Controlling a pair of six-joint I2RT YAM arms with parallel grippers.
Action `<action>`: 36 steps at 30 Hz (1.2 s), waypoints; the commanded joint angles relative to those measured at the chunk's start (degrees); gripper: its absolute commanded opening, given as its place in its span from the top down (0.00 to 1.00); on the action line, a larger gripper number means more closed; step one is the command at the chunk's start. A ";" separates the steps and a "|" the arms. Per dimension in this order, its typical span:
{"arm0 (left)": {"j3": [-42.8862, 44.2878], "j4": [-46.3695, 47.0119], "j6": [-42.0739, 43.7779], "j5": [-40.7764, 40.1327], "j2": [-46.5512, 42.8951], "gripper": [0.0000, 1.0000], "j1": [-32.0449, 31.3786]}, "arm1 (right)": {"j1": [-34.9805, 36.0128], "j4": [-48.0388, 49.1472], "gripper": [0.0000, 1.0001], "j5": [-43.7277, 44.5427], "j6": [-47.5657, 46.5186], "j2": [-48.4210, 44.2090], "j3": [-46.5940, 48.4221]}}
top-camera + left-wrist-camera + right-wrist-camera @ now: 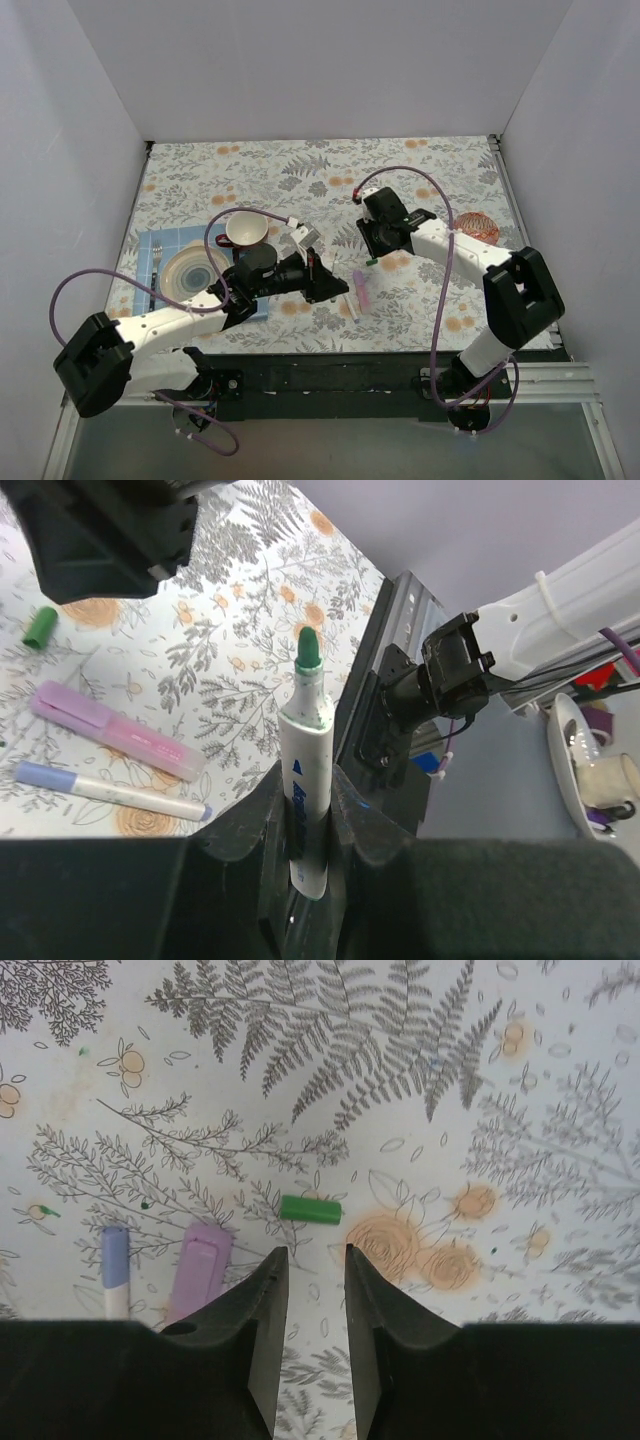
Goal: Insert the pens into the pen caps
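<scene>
Two robot arms reach over a fern-print tablecloth. At far left, a blue placemat holds a fork and a striped plate, with a cup at its far edge. The left gripper is clamped on a white marker pen, green tip bare. Right of it, a white pen wearing a lilac cap lies beside a thicker pink pen. A green pen cap lies loose, just beyond the right gripper, whose fingers are slightly parted and hold nothing.
</scene>
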 commanded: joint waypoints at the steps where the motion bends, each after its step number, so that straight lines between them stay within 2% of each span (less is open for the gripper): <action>1: 3.73 -10.41 6.44 -4.19 -8.88 1.00 -0.09 | -0.46 0.95 0.64 -0.93 -22.18 3.84 6.00; 3: 5.30 -14.61 7.50 -6.21 -12.65 1.00 -0.01 | -2.03 -0.35 0.62 0.64 -19.40 6.11 9.49; 4: 6.01 -16.21 8.73 -6.83 -13.55 1.00 -0.01 | -4.83 -3.84 0.64 1.78 -8.33 7.52 11.86; 5: 6.89 -17.70 9.61 -7.18 -14.43 1.00 -0.01 | -6.07 -7.27 0.66 2.67 -2.48 9.19 18.06; 7: 9.09 -21.83 10.84 -8.41 -16.27 1.00 -0.01 | -8.62 -13.85 0.76 3.46 13.13 13.15 21.80; 9: 10.49 -24.64 13.04 -9.64 -17.24 1.00 -0.01 | -9.16 -14.95 0.76 2.95 21.98 13.60 22.88; 13: 9.63 -25.54 15.06 -13.49 -21.01 1.00 -0.01 | -9.07 -10.65 0.72 -1.63 39.12 10.26 18.40; 14: 9.27 -25.54 15.33 -14.21 -21.55 1.00 -0.01 | -9.07 -13.43 0.71 -1.28 47.25 10.61 18.13; 16: 9.53 -27.37 15.77 -15.35 -22.17 1.00 -0.01 | -9.16 -18.09 0.66 -1.37 53.02 12.45 21.10; 17: 9.62 -27.82 16.03 -15.53 -22.60 1.00 -0.01 | -9.16 -23.86 0.65 -0.93 57.83 14.55 22.33; 20: 9.80 -28.96 16.74 -16.23 -24.01 1.00 -0.01 | -9.07 -28.56 0.63 -1.81 62.52 16.93 24.19; 24: 9.09 -28.53 16.82 -16.50 -25.77 1.00 -0.01 | -9.07 -29.80 0.59 -0.58 69.28 17.55 22.61; 36: 9.18 -28.61 16.83 -14.31 -26.39 1.00 -0.01 | -9.25 -28.84 0.60 -4.87 71.41 22.30 21.56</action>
